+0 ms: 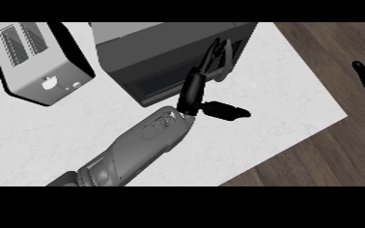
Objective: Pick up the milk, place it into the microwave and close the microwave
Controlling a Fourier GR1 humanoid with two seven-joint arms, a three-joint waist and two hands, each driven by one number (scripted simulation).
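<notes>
toaster (44, 63) sits far left on the white counter (285, 106); next the microwave (171, 53), door closed; left hand (194, 92) has straight fingers (214, 60) pressed flat against the door, thumb sticking out sideways; milk's not visible anywhere; right hand (358, 72) barely peeks in, can't tell its fingers

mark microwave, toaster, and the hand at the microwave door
microwave (153, 48): head view, on its grey top.
toaster (32, 70): head view, on its silver side.
left hand (191, 92): head view, on its palm.
</notes>
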